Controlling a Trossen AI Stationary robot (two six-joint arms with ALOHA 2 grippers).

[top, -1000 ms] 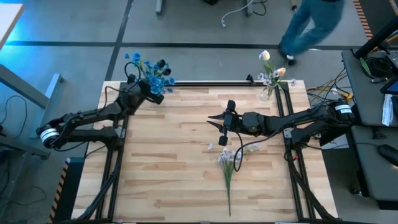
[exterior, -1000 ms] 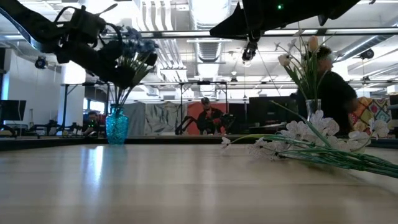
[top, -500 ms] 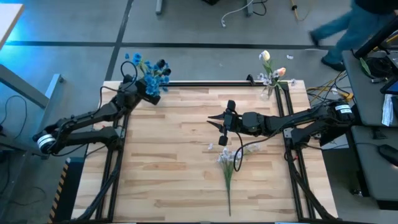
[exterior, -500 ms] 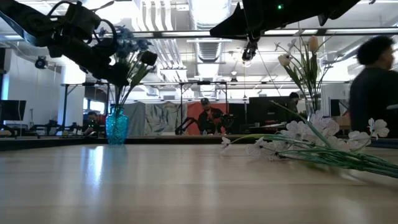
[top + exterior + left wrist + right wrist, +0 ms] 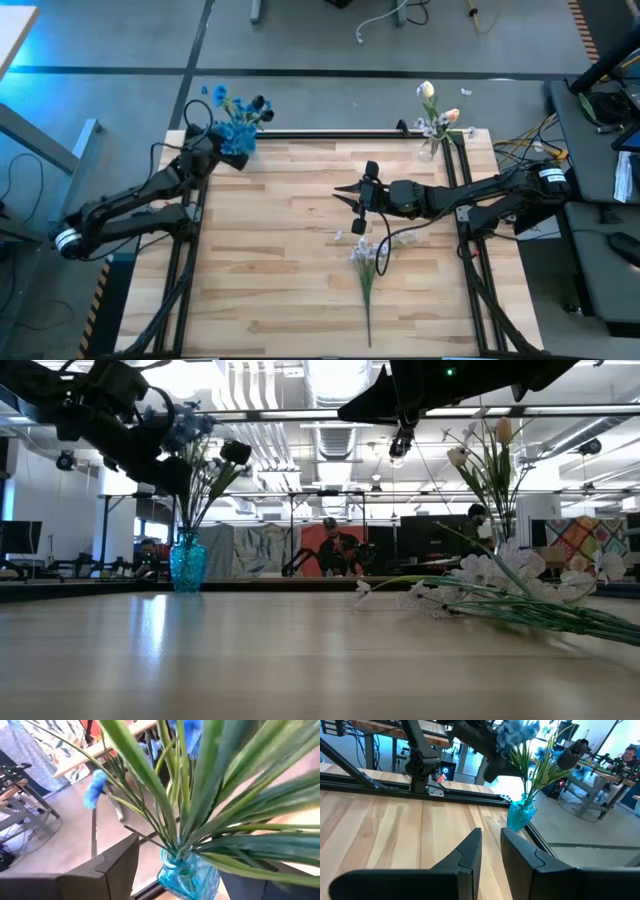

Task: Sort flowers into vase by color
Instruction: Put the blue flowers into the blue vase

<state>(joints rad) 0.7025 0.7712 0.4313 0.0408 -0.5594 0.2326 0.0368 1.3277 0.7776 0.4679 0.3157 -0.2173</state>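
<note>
Your L tool [image 5: 232, 148] sits at the blue flowers [image 5: 240, 112] in the teal vase [image 5: 187, 561], fingers' state unclear; R tool [image 5: 352, 200] narrow, mid-worktop [image 5: 280, 270].

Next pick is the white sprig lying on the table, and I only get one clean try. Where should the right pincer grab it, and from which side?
Take the white sprig on its bare green stem just below the blossoms, coming straight down from above. It lies flat, stem trailing toward the table's near edge, and the thin stem suits the jaws better than the loose blossoms. The right pincer hovers just beyond the blossom end.
</note>
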